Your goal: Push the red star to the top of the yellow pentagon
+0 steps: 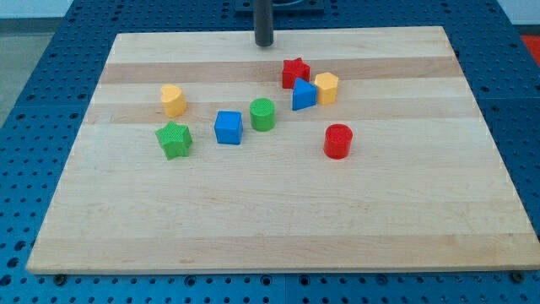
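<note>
Hovering at the board's top edge, our tip (265,43) is touching no block; being a bare rod, it has nothing to open or close and carries nothing.

Nearest block: the red star (295,72), at about 4 o'clock from our tip, near but apart. Blue triangular block (304,95) sits just at the star's 5 o'clock, touching or nearly so. A yellow block (326,87) lies just at the star's 4 o'clock, against the blue one's right side.

Which yellow is the pentagon? Hard to tell; the other yellow block (173,100) lies well apart at our 8 o'clock. We judge the one by the star looks more faceted, so we treat it as the target.

If so, the star needs only a short shift toward 3 o'clock to sit at the pentagon's 12 o'clock. Plan: bring our tip round to the star's 9 o'clock side, contact its centre line, push slowly rightward. Risk: the star's points may catch the blue block and drag it into the yellow one. Keep the push slightly upward of centre.

Farther out: green cylinder (262,114), blue cube (228,127), green star (174,139), red cylinder (337,140), all clear of the path on the wooden board (270,219).
</note>
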`<move>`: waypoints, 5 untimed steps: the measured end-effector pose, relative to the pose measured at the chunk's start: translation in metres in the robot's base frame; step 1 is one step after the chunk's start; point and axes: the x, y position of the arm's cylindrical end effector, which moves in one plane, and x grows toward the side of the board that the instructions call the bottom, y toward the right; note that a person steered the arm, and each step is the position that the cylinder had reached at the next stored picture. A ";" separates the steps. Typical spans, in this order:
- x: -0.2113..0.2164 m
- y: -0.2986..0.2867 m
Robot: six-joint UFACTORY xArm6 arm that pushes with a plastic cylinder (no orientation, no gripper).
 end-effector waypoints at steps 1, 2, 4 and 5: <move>0.006 -0.005; 0.013 -0.023; 0.057 -0.049; 0.090 -0.037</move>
